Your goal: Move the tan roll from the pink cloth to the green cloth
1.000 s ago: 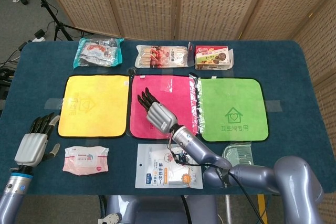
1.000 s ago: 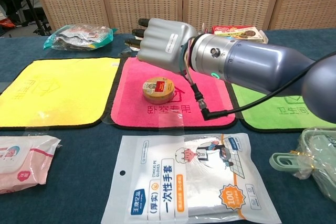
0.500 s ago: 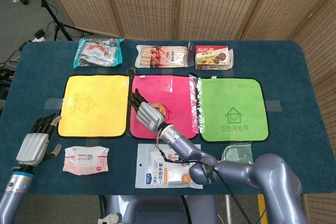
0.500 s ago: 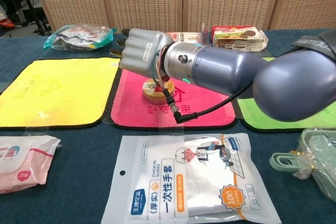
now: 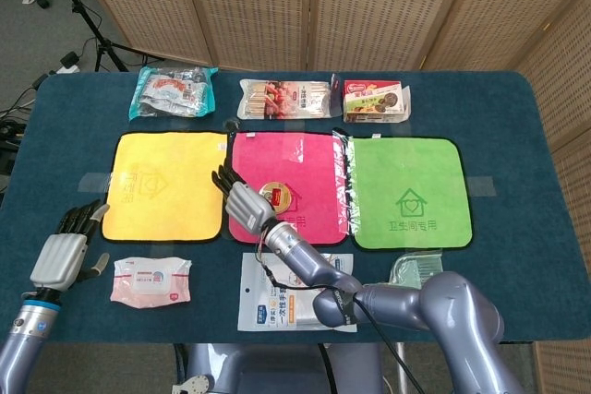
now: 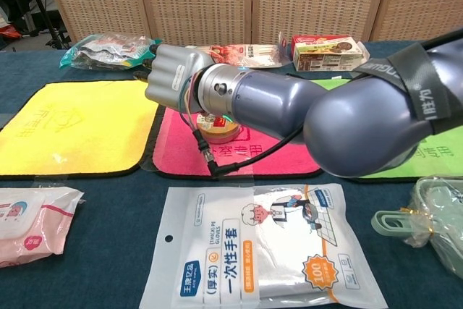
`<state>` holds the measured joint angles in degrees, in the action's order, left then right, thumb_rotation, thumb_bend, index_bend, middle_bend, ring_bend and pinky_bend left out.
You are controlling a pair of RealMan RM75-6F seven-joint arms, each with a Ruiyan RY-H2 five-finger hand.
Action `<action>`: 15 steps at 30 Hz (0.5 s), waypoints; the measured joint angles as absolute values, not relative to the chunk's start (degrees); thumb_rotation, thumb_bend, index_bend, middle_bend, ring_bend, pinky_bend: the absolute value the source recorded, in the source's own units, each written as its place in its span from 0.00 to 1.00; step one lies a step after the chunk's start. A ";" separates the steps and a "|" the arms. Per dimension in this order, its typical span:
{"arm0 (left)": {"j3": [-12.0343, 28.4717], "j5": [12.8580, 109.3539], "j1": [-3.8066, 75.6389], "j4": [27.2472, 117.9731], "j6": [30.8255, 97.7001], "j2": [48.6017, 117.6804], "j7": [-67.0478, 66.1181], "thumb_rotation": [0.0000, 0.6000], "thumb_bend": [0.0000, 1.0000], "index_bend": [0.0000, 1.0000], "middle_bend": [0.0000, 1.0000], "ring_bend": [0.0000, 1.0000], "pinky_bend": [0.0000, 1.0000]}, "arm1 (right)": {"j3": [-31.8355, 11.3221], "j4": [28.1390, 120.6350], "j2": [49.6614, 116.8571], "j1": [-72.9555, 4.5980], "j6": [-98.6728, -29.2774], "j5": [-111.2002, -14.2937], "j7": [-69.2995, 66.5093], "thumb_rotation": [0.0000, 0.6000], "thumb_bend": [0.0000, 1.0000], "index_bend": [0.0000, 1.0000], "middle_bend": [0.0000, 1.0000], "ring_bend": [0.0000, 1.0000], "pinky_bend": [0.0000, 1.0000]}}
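Drift is what I see over the last second: my right hand (image 5: 242, 202) has slid from the middle of the square pink cloth (image 5: 314, 149) out to its nine o'clock edge, towards the yellow cloth (image 5: 166, 182). That uncovers the flat tan roll with the printed round label (image 5: 275, 196), which sits just below the cloth's centre where it sat before, untouched. In the head view the hand lies just beside the roll at its nine o'clock, fingers stretched out and apart towards eleven o'clock, holding nothing. In the chest view the wrist and forearm hide the upper edge of the roll, so I cannot tell whether the palm brushes it.

My left hand (image 5: 65, 251) hangs off the yellow cloth's seven o'clock corner, fingers loosely spread, empty.

I judge the task not yet begun: the square green cloth (image 5: 406, 191) lies at three o'clock of the roll, and my hand is now on the far side from it, perhaps placed to grasp from the left.
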<state>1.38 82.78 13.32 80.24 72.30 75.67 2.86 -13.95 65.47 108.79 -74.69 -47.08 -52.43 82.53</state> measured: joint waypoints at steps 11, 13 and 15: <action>1.26 82.90 13.36 80.11 72.39 75.85 2.89 1.00 0.38 0.08 0.00 0.00 0.00 | -11.92 66.24 108.68 -75.36 -47.81 -51.56 81.51 1.00 0.98 0.23 0.00 0.00 0.05; 1.25 82.86 13.38 80.10 72.36 75.86 2.82 1.00 0.38 0.08 0.00 0.00 0.00 | -11.63 66.37 108.64 -75.48 -47.79 -51.44 81.31 1.00 0.98 0.23 0.00 0.00 0.05; 1.21 82.85 13.39 80.12 72.31 75.87 2.78 1.00 0.38 0.08 0.00 0.00 0.00 | -11.32 66.47 108.61 -75.61 -47.60 -51.22 81.02 1.00 0.96 0.23 0.00 0.00 0.05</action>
<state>1.21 82.85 13.39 80.12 72.31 75.87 2.78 -11.32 66.47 108.61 -75.61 -47.60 -51.22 81.02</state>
